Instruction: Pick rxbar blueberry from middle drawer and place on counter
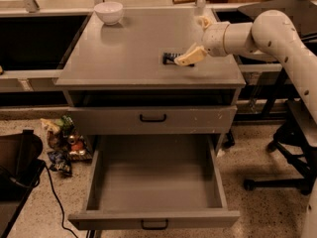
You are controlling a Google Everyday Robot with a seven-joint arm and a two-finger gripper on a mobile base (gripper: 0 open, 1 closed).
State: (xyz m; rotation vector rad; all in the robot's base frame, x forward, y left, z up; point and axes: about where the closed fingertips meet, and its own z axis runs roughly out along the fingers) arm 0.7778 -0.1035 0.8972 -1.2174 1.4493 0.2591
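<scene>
One white arm (277, 36) reaches in from the right, over the counter (124, 58). The gripper (190, 39) is over the counter's right side with its claw spread wide. One pale finger (192, 56) sits low, tip a little above the counter surface. The other finger (203, 21) is higher and further back. The claw grips nothing.

The bar (170, 58) is dark blue and lies flat on the counter, right of centre. Its middle is partly hidden by the low finger's tip; can't tell if it is touching or just tucked under. The rest of the bar is clear of the claw.

A white bowl (108, 11) stands at the counter's back-left corner, well apart from the bar.

Under the counter there is a dark gap, then a grey drawer front (198, 120) with a black handle. Below that the middle drawer (153, 182) is pulled far out toward the camera, grey floor showing, with a small black handle on its front.

On the floor left of the cabinet is a heap of coloured snack bags (64, 143). Further left is a dark bin (20, 157), with a black cable by it. A black chair (292, 152) stands on the right, below the arm.
</scene>
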